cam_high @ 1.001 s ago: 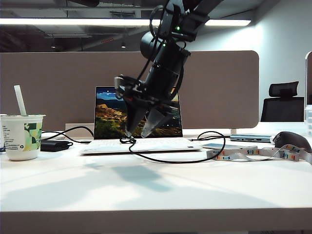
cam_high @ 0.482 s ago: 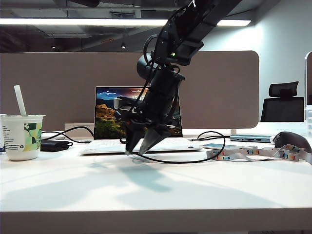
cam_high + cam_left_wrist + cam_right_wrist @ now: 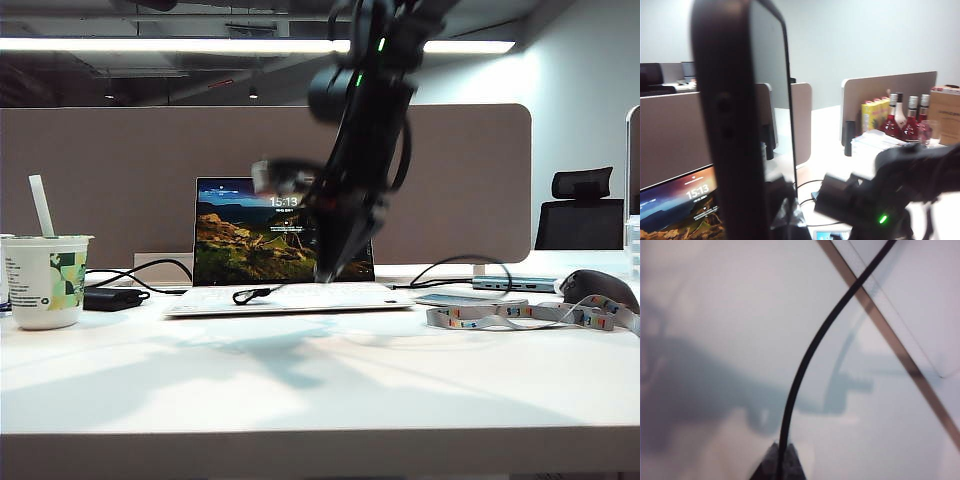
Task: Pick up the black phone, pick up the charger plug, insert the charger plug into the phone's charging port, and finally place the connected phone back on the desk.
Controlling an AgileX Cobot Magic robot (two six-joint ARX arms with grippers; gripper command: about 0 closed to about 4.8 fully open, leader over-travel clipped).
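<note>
Black and glossy, the black phone (image 3: 740, 120) stands upright, edge-on to the left wrist camera; the left gripper's jaws are hidden below it, pressed together on its lower end. Over the laptop (image 3: 285, 260) on the desk (image 3: 320, 380), the blurred right gripper (image 3: 327, 270) hangs with jaws pinched on the thin black cable (image 3: 810, 355), whose charger plug I cannot make out.

One laptop (image 3: 285, 250), one paper cup (image 3: 44, 280), one lanyard (image 3: 520, 315), one pale phone (image 3: 455, 299), three red bottles (image 3: 910, 122) (in front of the divider).
</note>
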